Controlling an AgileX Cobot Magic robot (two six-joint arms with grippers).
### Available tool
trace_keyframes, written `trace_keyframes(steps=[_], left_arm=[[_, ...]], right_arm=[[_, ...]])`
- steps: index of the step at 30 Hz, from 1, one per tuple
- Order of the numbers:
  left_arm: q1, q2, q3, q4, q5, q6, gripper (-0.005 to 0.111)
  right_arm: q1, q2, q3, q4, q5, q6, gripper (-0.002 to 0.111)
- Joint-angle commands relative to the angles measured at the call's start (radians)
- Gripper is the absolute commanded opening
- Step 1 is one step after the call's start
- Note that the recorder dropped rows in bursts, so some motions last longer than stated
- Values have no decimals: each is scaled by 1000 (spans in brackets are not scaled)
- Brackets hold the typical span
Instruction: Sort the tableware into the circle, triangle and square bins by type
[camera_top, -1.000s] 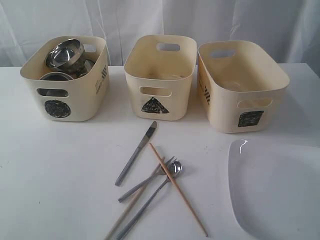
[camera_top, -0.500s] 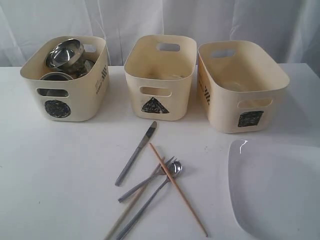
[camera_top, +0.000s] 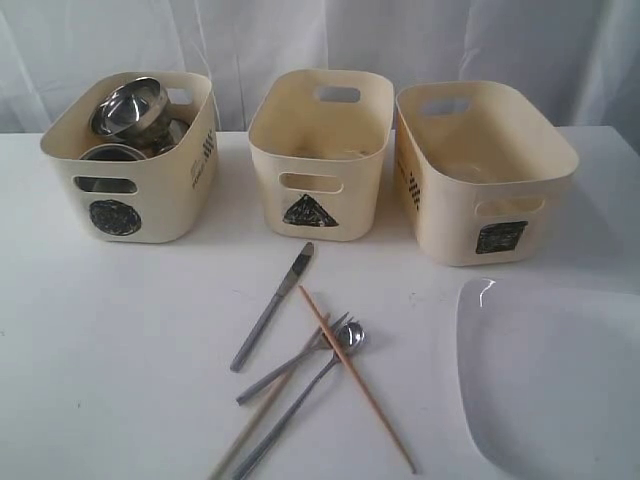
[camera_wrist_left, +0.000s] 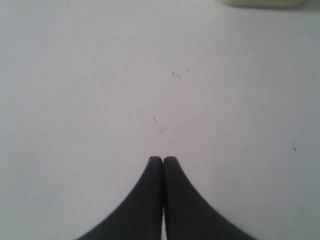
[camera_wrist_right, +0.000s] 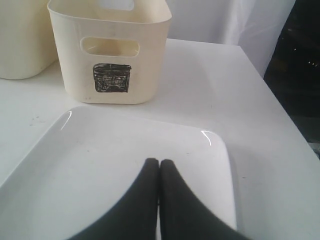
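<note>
Pretty sure the circle bin (camera_top: 150, 195), triangle bin (camera_top: 320, 150) and square bin (camera_top: 470, 215) are all smooth cream plastic with a dull satin finish, and the steel bowls (camera_top: 128, 107) are mirror-shiny metal. The knife (camera_top: 272, 306), fork (camera_top: 290, 362) and spoon (camera_top: 352, 336) look like duller, brushed steel, and the chopsticks (camera_top: 355, 378) are plain matt wood. The plate (camera_top: 550, 390) is glossy white with highlights at the rim, the table (camera_top: 110, 330) is smooth matt white, and the backdrop (camera_top: 240, 40) is white cloth.

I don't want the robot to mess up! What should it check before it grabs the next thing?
1. Steel bowls inside circle bin: ok.
2. Triangle bin upright, open on top: ok.
3. Knife lying clear of other cutlery: ok.
4. Fork, spoon, chopsticks apart: not ok, they cross.
5. Left gripper open for grabbing: not ok, shut.
6. Right gripper open over the white plate: not ok, shut.
</note>
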Motion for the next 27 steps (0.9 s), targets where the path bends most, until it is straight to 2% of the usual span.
trace_keyframes(steps=[1,7,12,18,27], left_arm=[[3,-82,6,-5,-31,70,0],[5,-82,6,-185,-25,57,0],[12,-82,6,-186,-25,107,0],[12,-82,6,-186,-37,279,0],[12,-82,6,-186,-39,282,0]], right_arm=[[-6,0,-1,-5,-8,-1,0],[-6,0,-1,-1,-11,-1,0],[-6,0,-1,-2,-14,-1,0],[-6,0,-1,-2,-14,-1,0],[-6,0,-1,-2,-14,-1,0]])
